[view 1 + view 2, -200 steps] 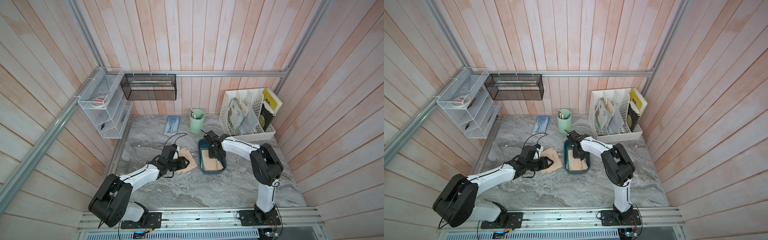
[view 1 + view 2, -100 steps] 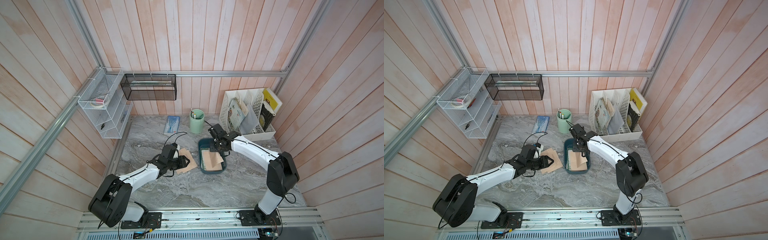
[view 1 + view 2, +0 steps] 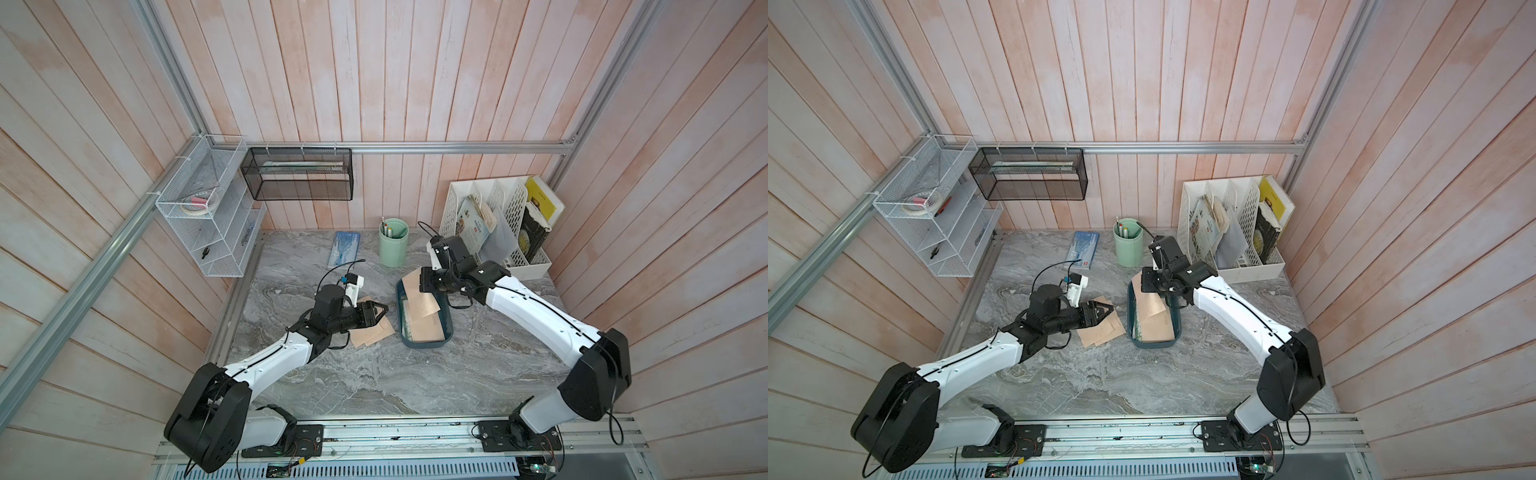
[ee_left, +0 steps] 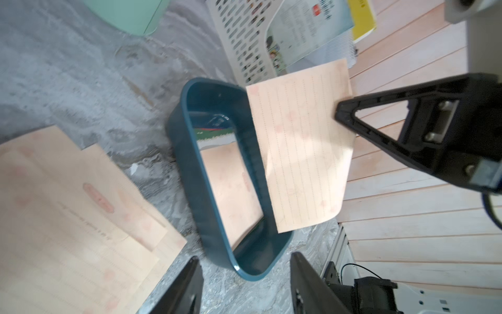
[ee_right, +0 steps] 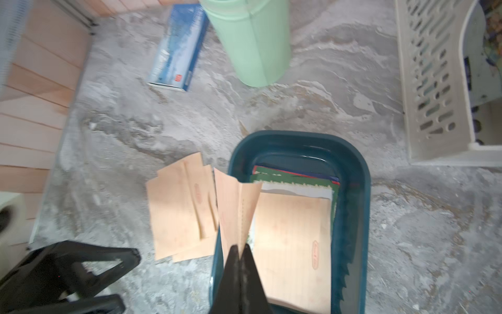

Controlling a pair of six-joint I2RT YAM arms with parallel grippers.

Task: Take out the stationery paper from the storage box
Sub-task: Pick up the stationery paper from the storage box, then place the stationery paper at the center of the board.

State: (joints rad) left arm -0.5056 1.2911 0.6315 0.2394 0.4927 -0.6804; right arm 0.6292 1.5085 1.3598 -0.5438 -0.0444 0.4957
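The right gripper (image 5: 240,248) pinched a lined kraft sheet (image 5: 233,206), with the storage box (image 5: 298,137) directly below. Beneath the half-open left gripper (image 3: 384,309) lay kraft sheets (image 3: 374,331); their red oval stamps (image 4: 98,200) were unreadable.

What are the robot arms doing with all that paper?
The right gripper is shut on one tan sheet, held above the blue storage box. More paper lies inside. The left gripper is open and empty, over the loose sheets beside the box.
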